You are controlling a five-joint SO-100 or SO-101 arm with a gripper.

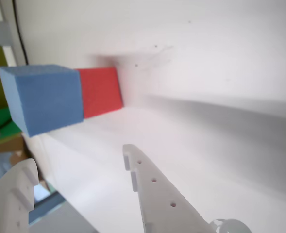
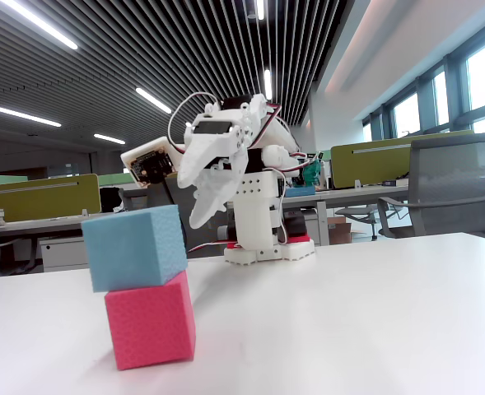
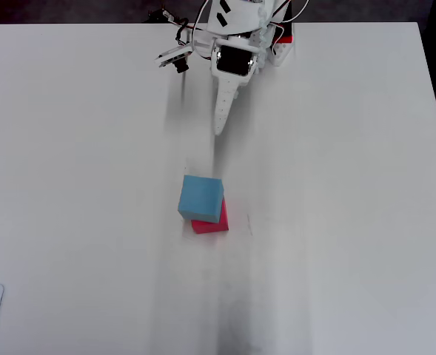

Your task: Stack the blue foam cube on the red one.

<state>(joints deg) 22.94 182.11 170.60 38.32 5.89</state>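
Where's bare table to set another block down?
Wide bare table lies right and left of the blue cube stacked on the red cube. The only crowded strip runs from the stack up to the tool.

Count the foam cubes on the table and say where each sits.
2. The blue foam cube rests offset on top of the red one, which sits on the white table. None seem hidden.

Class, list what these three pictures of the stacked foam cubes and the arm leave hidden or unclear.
- Red cube: in the overhead view the blue cube covers most of its top.
- Red cube's near part: in the wrist view the blue cube hides it.
- Gripper: the wrist view's bottom edge cuts off its fingers.
- Gripper opening: in the overhead view the fingers overlap.
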